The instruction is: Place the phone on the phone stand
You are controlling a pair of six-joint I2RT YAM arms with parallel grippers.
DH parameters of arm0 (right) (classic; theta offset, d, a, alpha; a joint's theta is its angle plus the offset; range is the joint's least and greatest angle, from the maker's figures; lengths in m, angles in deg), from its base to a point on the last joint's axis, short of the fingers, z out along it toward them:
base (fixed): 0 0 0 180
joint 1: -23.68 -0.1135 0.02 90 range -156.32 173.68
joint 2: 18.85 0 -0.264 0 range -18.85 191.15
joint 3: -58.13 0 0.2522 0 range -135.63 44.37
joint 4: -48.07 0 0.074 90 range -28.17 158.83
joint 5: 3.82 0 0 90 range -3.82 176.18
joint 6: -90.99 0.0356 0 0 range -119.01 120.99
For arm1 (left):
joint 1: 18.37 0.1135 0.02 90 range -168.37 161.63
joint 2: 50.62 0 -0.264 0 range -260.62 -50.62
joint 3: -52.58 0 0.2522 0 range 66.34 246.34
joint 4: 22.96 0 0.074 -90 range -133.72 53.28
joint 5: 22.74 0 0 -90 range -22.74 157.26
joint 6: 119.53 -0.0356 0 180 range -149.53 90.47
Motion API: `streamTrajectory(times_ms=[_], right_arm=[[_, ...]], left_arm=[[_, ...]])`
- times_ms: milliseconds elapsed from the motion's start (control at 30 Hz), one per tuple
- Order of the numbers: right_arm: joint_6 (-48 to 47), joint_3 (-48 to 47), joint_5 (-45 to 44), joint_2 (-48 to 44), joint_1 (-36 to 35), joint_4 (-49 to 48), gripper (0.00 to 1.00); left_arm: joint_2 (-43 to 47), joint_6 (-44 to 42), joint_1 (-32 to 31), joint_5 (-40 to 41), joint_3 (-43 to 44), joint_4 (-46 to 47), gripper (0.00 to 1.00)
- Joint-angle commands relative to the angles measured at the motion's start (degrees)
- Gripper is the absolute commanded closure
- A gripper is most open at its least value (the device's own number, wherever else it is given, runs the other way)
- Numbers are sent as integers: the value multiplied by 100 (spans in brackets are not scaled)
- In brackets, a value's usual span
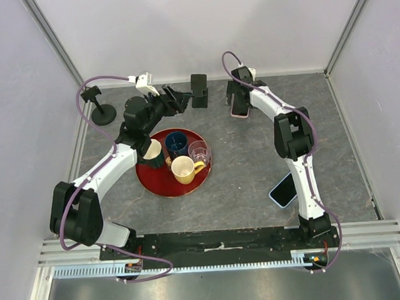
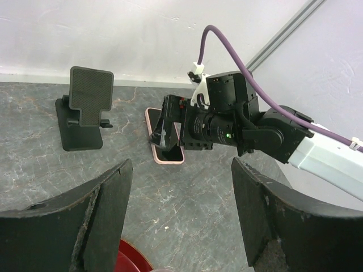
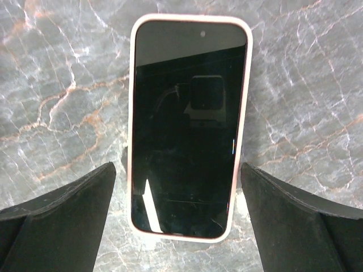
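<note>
The smartphone in a pale pink case [image 3: 189,124] is lying flat, its dark screen facing up, on the grey marble-patterned worktop [image 3: 57,85] near the far edge, and it is not standing on the black angled phone stand [image 1: 199,90], which is sitting just to its left by the back wall. The right pincer [image 3: 176,170] is hanging directly over the phone with its two black fingers [image 3: 62,221] spread wide, one on each long side of the case, with bare worktop showing between each finger and the pink rim. The left pincer [image 2: 181,170] is also gaping wide and holding nothing, and it is pointing across the worktop towards the stand and the phone. Closer to the arms, a round red tray [image 1: 148,184] is carrying a dark blue cup [image 1: 176,143], a yellow mug [image 1: 183,169] and a clear glass [image 1: 199,151]. A second phone in a light blue case [image 1: 282,190] is lying beside the right arm.
</note>
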Motion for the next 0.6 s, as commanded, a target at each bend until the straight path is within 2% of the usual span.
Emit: streamTrajectory(times_ms=[0,167,333,400,433,467,567], right_arm=[[186,-499,46,274,159,-105,2],[-69,-1412,-95,871,167,325,2],[-210,-1677,-130,1040,159,536,2],[-254,-1686,-157,1049,167,624,10],[-280,-1669,-122,1049,159,659,22],[-306,-1660,-78,1049,159,712,30],[-333,-1668,255,1119,159,730,39]], left_arm=[[-7,-108,-24,-101,212,221,23],[-69,-55,-24,-153,247,221,23],[-95,-46,-24,-206,282,204,23],[-130,-55,-24,-224,334,125,23],[-148,-55,-24,-224,361,72,23],[-191,-64,-24,-215,465,20,23],[-446,-239,-24,-259,825,-436,23]])
